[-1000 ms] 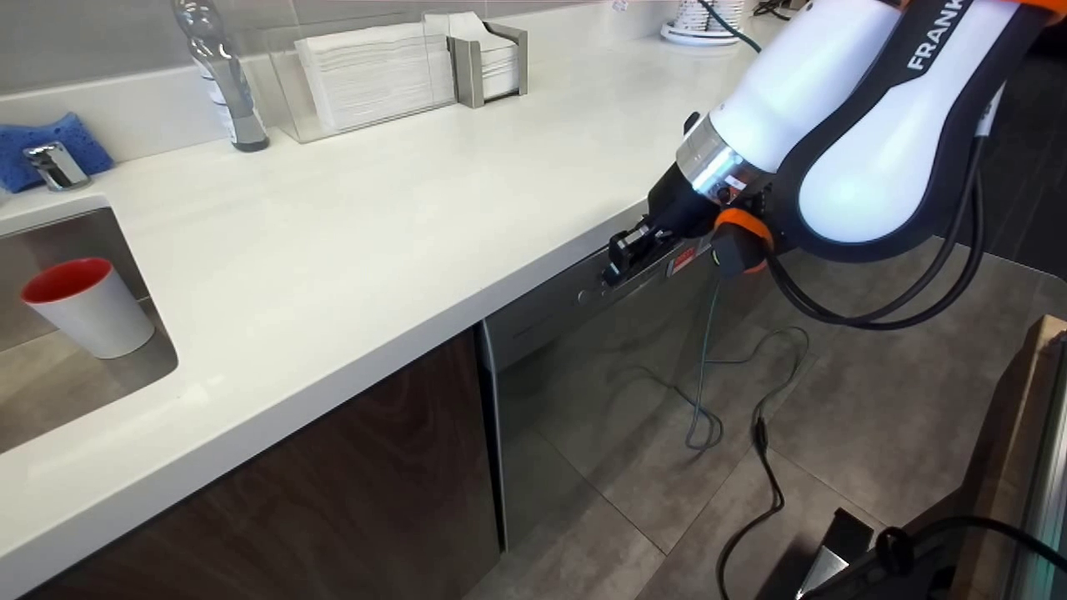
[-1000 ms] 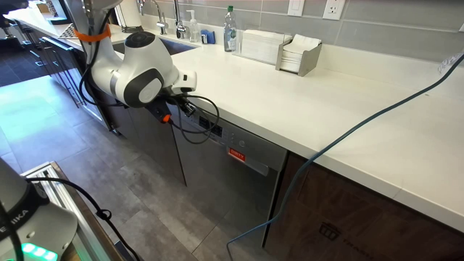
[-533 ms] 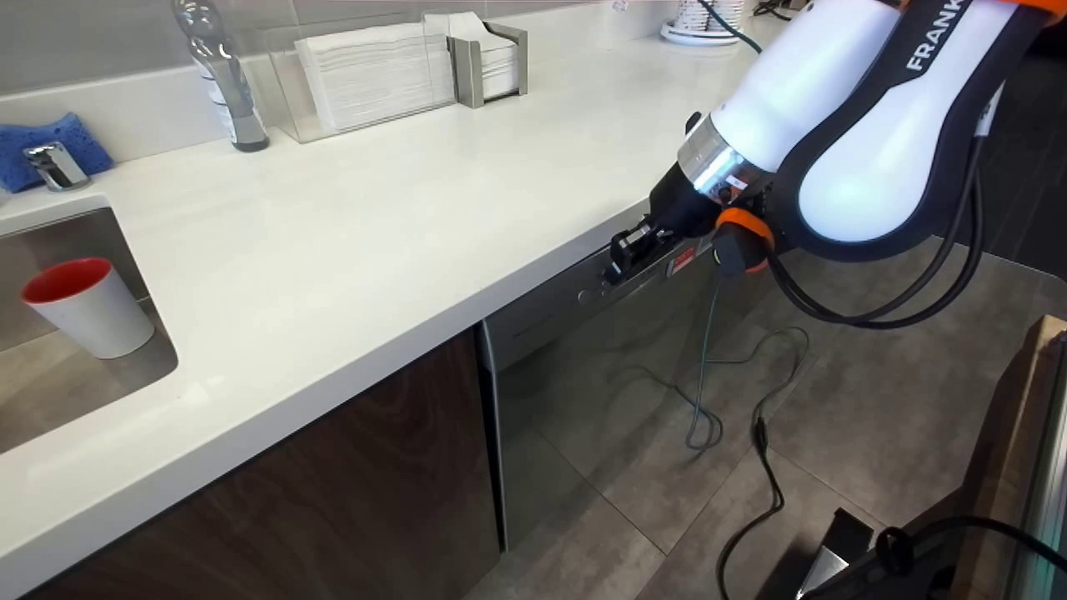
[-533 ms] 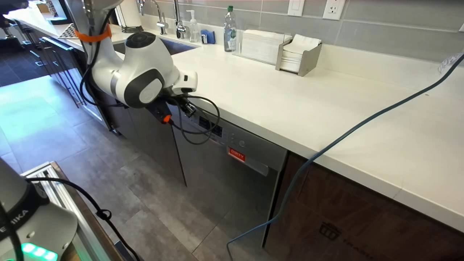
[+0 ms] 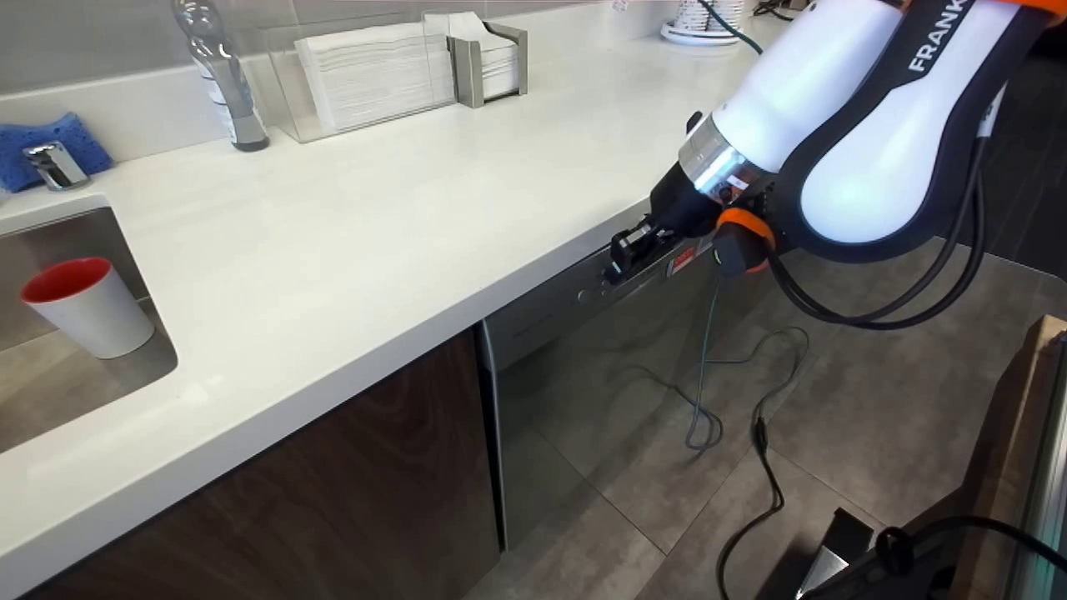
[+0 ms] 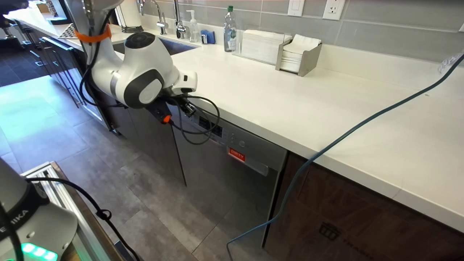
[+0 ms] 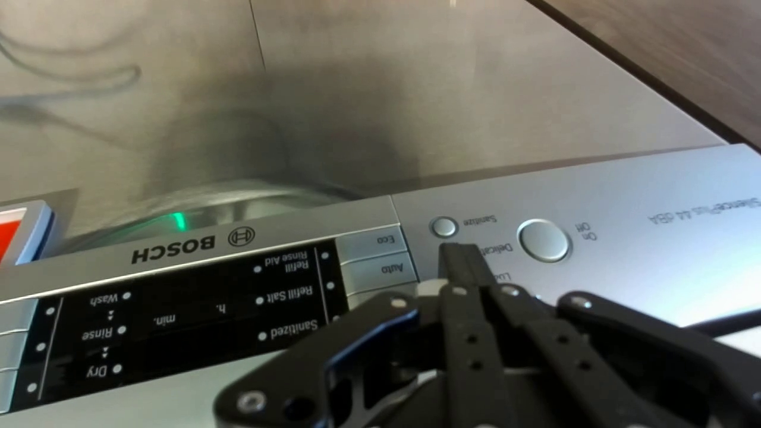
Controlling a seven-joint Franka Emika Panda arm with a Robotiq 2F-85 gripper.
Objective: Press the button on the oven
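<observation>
The dishwasher is the grey stainless-steel front (image 5: 575,408) under the counter; it also shows in an exterior view (image 6: 224,188). In the wrist view its control strip (image 7: 630,196) appears upside down, with BOSCH lettering and a dark display (image 7: 178,321). A small round Sanitize button (image 7: 444,227) and a larger round On/Off button (image 7: 543,241) are visible. My gripper (image 7: 462,249) is shut and empty. Its tips appear just short of the Sanitize button and left of the On/Off button, partly covering other labels. I cannot tell whether they touch the panel. The gripper is at the strip in both exterior views (image 5: 615,271) (image 6: 190,111).
The white counter edge (image 5: 417,329) overhangs just above the gripper. A red DIRTY label (image 6: 236,154) is on the dishwasher front. Dark wooden cabinet doors (image 5: 333,483) flank it. Black cables (image 6: 197,137) loop from the wrist. A blue cable (image 6: 348,137) crosses in front of the counter.
</observation>
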